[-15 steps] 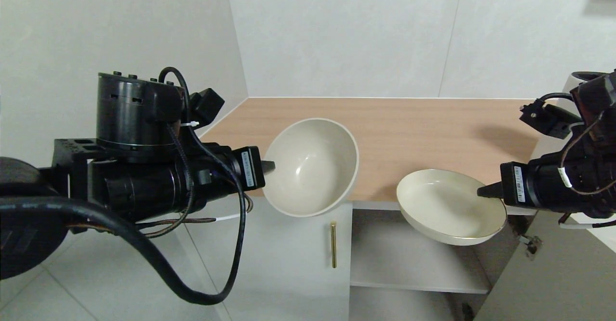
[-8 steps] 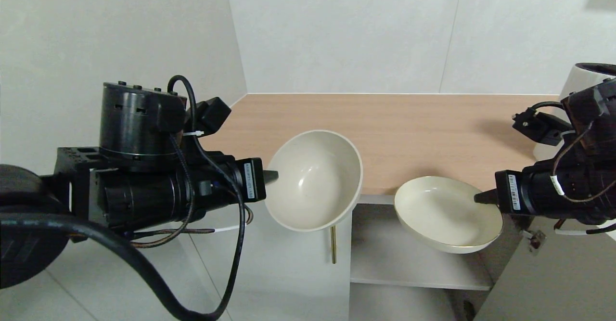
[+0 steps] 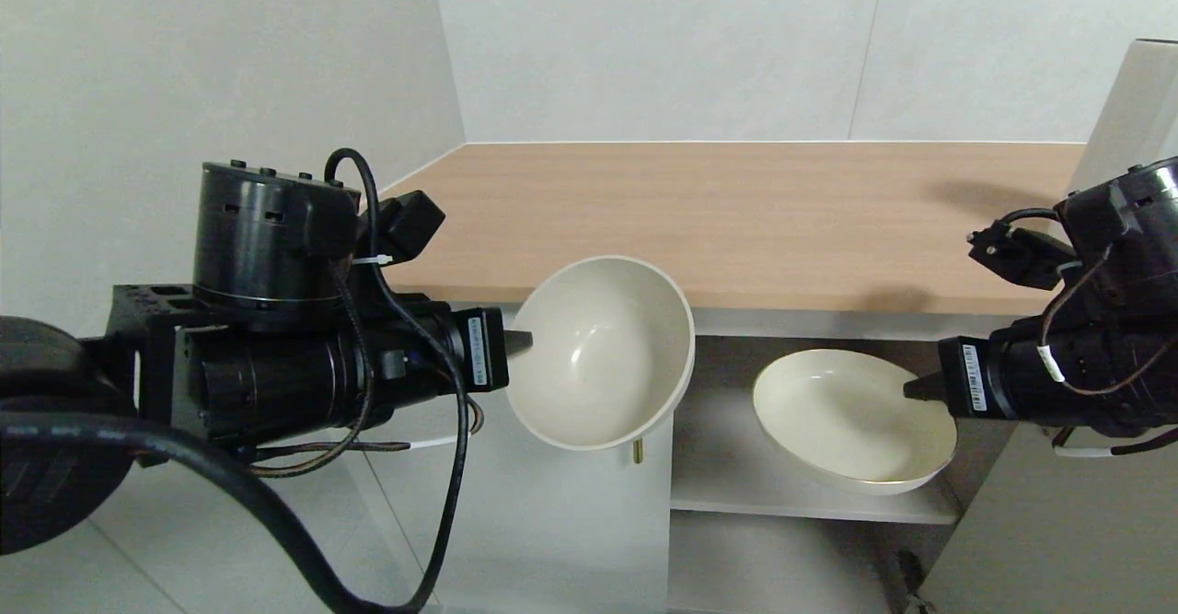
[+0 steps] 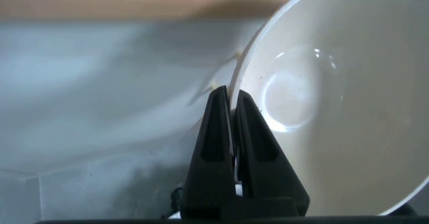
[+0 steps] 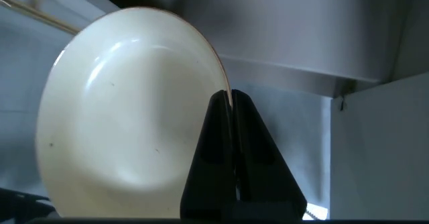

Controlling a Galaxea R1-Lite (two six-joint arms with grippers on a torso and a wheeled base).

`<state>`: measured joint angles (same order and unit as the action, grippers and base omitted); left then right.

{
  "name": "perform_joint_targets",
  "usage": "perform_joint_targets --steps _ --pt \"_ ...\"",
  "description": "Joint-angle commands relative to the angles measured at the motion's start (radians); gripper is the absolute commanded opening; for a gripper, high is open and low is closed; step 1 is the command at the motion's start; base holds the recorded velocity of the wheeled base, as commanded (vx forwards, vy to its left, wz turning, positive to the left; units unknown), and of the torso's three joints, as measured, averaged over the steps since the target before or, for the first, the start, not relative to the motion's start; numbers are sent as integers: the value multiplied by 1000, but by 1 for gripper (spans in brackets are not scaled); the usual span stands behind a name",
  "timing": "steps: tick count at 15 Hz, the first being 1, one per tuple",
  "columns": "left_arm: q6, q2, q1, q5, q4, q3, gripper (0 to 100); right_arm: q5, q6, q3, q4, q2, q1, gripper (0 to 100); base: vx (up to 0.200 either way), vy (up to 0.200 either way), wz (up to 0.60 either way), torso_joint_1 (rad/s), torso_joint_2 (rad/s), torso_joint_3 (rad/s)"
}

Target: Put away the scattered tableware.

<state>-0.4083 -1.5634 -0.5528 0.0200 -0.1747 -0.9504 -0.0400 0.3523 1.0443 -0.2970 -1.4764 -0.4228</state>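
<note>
My left gripper is shut on the rim of a deep cream bowl, held tilted in the air in front of the closed cupboard door; the left wrist view has the bowl pinched between the fingers. My right gripper is shut on the rim of a shallow cream plate, held tilted in front of the open cupboard, above its shelf. The right wrist view has the plate clamped between the fingers.
A bare wooden countertop runs behind both dishes. Below it a white cupboard door with a brass handle is closed on the left. The right compartment stands open with its door swung out beside my right arm.
Both arms have barely moved, but the plate shows below the countertop edge now, in front of the open shelf. The head camera has shifted.
</note>
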Motion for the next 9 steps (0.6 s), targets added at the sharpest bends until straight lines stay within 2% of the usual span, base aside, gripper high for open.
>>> perform_joint_targets --steps 1,4,9 --pt "2 0 -1 0 1 2 0 0 -3 -6 -1 -4 -2 0 0 0 0 -115 437 325" --pt "2 0 -1 0 1 2 0 2 -35 -27 15 -7 -4 0 0 0 0 -72 364 274" --pt "2 -1 -4 1 3 4 0 0 -35 -41 19 -28 -30 0 0 0 0 -10 44 35"
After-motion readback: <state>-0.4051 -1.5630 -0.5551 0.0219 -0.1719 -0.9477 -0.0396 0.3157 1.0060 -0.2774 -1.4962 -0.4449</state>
